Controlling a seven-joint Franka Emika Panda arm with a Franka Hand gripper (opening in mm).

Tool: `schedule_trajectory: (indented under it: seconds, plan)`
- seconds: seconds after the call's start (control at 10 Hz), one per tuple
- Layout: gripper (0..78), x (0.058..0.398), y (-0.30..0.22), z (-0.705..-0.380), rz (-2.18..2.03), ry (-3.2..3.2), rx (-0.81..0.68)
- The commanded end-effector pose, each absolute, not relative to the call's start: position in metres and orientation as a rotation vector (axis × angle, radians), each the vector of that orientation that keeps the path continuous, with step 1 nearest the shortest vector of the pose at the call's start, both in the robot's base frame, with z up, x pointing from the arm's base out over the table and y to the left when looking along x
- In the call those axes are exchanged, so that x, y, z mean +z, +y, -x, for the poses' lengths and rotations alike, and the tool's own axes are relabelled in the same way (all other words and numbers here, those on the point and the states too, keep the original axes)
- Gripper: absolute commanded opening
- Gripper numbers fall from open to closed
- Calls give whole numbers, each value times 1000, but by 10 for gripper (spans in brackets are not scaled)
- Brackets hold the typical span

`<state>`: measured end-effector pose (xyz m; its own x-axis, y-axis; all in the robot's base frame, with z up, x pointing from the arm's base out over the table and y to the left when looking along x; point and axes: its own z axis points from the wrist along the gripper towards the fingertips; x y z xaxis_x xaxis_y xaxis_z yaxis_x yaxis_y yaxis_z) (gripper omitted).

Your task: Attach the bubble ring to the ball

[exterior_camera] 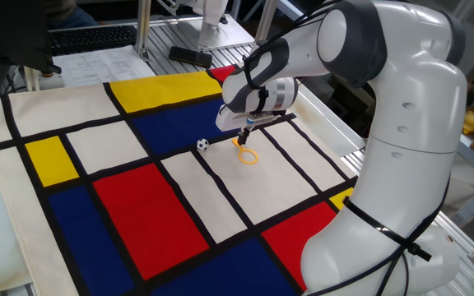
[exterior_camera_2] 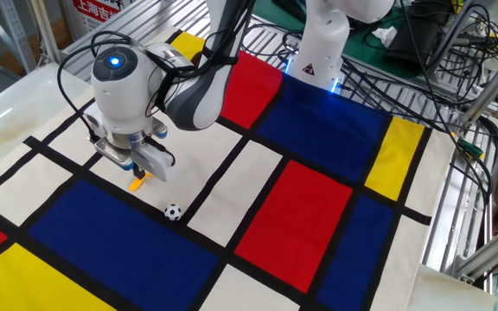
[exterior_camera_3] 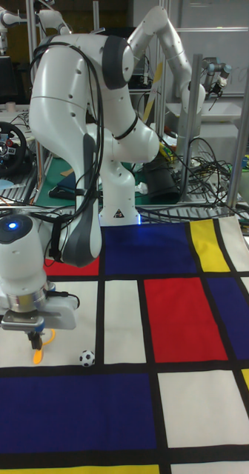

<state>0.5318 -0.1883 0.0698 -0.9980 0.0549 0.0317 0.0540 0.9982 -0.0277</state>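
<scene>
In one fixed view, the hand [exterior_camera: 246, 130] is low over the bubble ring [exterior_camera: 247, 154], its tips at the handle end while the orange loop lies flat on a white square of the cloth [exterior_camera: 138, 205] covering the tabletop. The ball [exterior_camera: 202, 145] sits on the cloth near the ring but apart from it, so nothing is joined yet.

In the other fixed view, the fingers [exterior_camera_2: 137, 168] look drawn in around the ring's handle [exterior_camera_2: 137, 182], which juts out below them (whether it is truly pinched I cannot tell). The ball [exterior_camera_2: 173, 212] lies free, just off a black line.

The tall fixed view shows the same: orange plastic [exterior_camera_3: 38, 346] under the hand [exterior_camera_3: 34, 335], the ball [exterior_camera_3: 86, 358] beside it, untouched. Judged from this, the fingers are shut and still; attaching the ring to the ball remains.
</scene>
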Motion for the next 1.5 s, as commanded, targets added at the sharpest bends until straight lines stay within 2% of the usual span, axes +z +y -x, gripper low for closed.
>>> schedule_trajectory:
  seconds: [0.1, 1.5]
  plan:
    - [774, 71, -189, -533, 81, -3109, 48]
    - [774, 71, -189, -533, 81, -3109, 48]
